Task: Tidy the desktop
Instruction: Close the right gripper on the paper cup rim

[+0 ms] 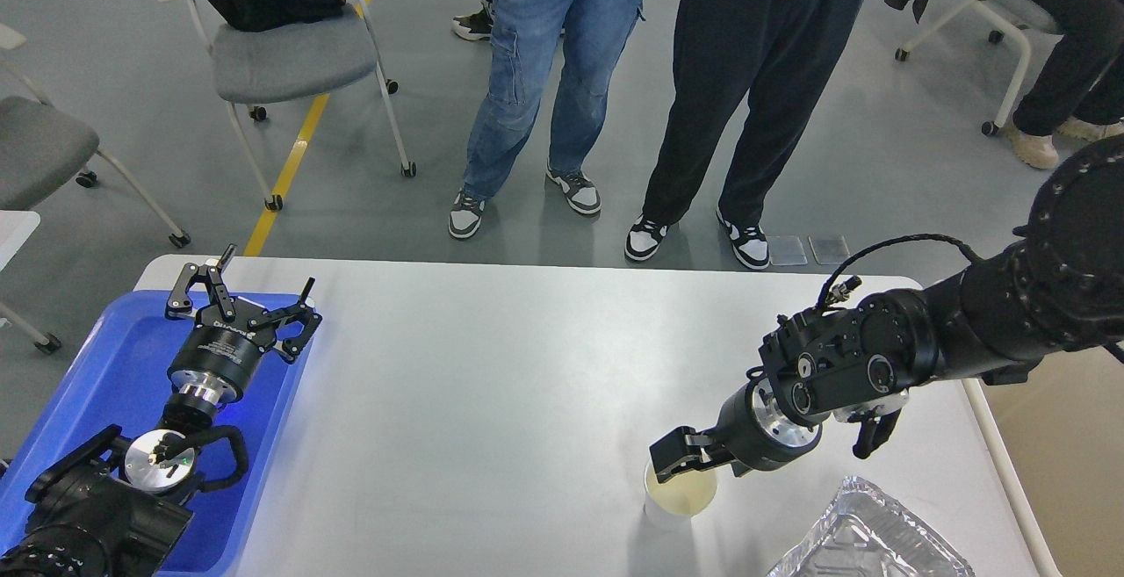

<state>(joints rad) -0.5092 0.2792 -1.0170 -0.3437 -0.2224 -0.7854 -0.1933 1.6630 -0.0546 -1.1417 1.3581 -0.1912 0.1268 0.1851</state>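
The desktop [492, 384] is a large pale grey-white tabletop. A white paper cup [683, 501] stands upright on it near the front, right of centre. My right gripper [674, 469] is open and points down-left, with its fingertips at the cup's upper rim. I cannot tell whether they touch the cup. My left gripper [246, 292] is open and empty, hovering over the far end of the blue tray [97, 384] at the left.
A crumpled foil tray [865, 537] lies at the front right of the desktop, close to the cup. A beige bin [1062, 454] stands beyond the right edge. Several people [562, 76] and chairs [290, 59] are beyond the far edge.
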